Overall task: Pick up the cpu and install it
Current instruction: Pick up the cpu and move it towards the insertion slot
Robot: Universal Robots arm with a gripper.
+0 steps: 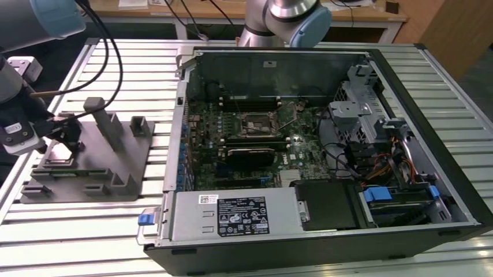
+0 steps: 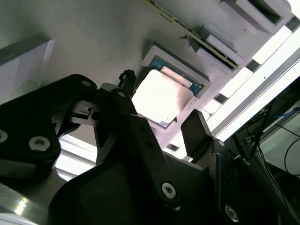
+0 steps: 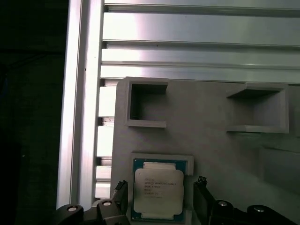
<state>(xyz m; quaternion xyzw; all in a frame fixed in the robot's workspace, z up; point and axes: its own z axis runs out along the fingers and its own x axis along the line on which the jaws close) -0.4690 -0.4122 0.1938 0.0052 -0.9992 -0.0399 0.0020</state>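
The cpu [image 3: 158, 190] is a small square chip with a pale silver top. It lies flat in a shallow recess of the grey fixture block [image 3: 206, 140], and the second wrist view shows the cpu [image 2: 159, 98] too. My gripper [image 3: 161, 188] hangs just above it, open, with one black finger [image 3: 120, 193] on each side of the chip and a small gap at both sides. In the exterior view the gripper [image 1: 66, 137] is over the block [image 1: 100, 173] at that view's left. The gripper [image 2: 160, 103] holds nothing.
An open computer case [image 1: 431, 86] lies at the exterior view's middle and right, with its motherboard and an open cpu socket [image 1: 256, 124] facing up. The block has upright posts [image 1: 94, 107] and empty pockets [image 3: 147, 104]. Everything rests on a slatted aluminium table [image 1: 138, 63]. Black cables [image 1: 108, 52] hang near the arm.
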